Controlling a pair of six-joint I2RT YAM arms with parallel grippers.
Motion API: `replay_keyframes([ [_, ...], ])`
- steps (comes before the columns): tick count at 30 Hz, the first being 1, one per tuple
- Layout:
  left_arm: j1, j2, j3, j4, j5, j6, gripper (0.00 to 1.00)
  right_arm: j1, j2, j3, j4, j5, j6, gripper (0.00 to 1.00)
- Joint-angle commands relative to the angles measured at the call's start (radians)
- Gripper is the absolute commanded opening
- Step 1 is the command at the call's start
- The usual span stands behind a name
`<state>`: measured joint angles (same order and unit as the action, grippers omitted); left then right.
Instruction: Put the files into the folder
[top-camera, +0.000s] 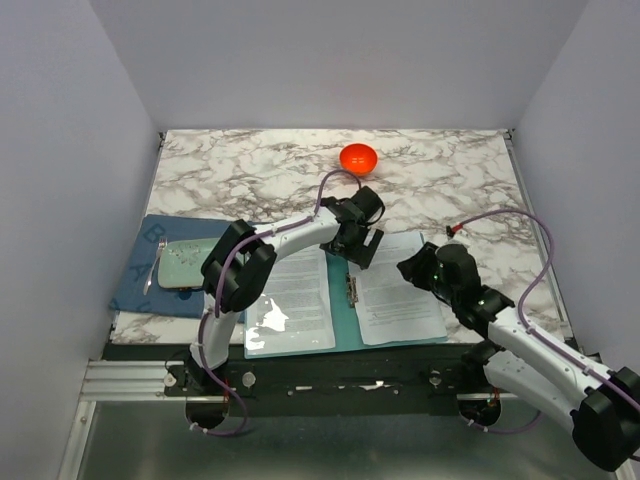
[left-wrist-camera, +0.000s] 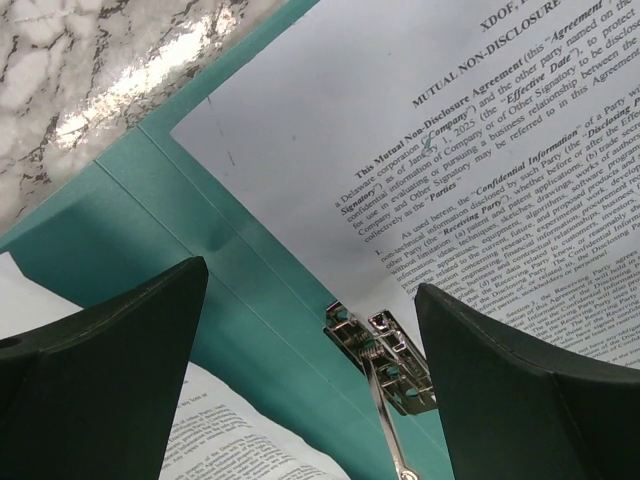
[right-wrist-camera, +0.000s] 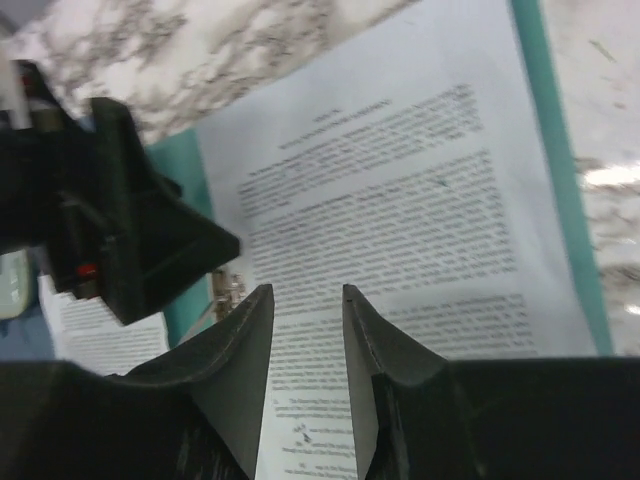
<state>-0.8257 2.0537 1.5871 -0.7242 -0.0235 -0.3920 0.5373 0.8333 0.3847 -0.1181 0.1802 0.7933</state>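
Folder (top-camera: 343, 325) lies open, with the files (top-camera: 400, 295) flat on the half right of the clip (left-wrist-camera: 385, 355), inner edge against it. Left gripper (left-wrist-camera: 310, 285) hovers above the clip's far end, fingers spread wide, holding nothing. Right gripper (right-wrist-camera: 306, 295) is over the files, right of the clip, fingers narrowly apart with nothing between.

Counter (top-camera: 250, 165): white marble, grey veining, walls on three sides. Orange bowl (top-camera: 358, 157) sat alone toward the far edge, about centre. Dark blue mat (top-camera: 140, 285) lay at the left, near the front edge. Teal folder (top-camera: 344, 322) lay open and flat at front centre, right of the mat; an arm hid the gap between them.
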Motion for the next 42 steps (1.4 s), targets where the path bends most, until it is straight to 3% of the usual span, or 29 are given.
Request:
replay_keyframes([
  [1,-0.015,0.017,0.045,-0.006,-0.053,-0.01,0.99,0.006,-0.034,-0.065,0.344,-0.198,-0.172,0.3],
  [3,-0.018,0.019,0.048,-0.011,-0.065,-0.011,0.99,0.006,-0.025,-0.102,0.412,-0.234,-0.189,0.17],
  [7,-0.027,0.036,0.051,-0.012,-0.081,-0.015,0.99,0.009,0.039,-0.113,0.506,-0.321,-0.209,0.01],
  [16,-0.046,0.077,0.051,-0.014,-0.087,-0.019,0.99,0.052,0.105,-0.162,0.722,-0.511,-0.319,0.01],
  [22,-0.049,0.103,0.051,-0.012,-0.098,-0.021,0.99,0.081,0.251,-0.162,0.851,-0.613,-0.341,0.01],
  [30,-0.049,0.111,0.033,-0.011,-0.084,-0.018,0.99,0.211,0.418,-0.165,0.962,-0.516,-0.384,0.01],
  [42,-0.047,0.102,0.014,-0.001,-0.082,-0.013,0.98,0.245,0.487,-0.141,1.037,-0.452,-0.373,0.01],
])
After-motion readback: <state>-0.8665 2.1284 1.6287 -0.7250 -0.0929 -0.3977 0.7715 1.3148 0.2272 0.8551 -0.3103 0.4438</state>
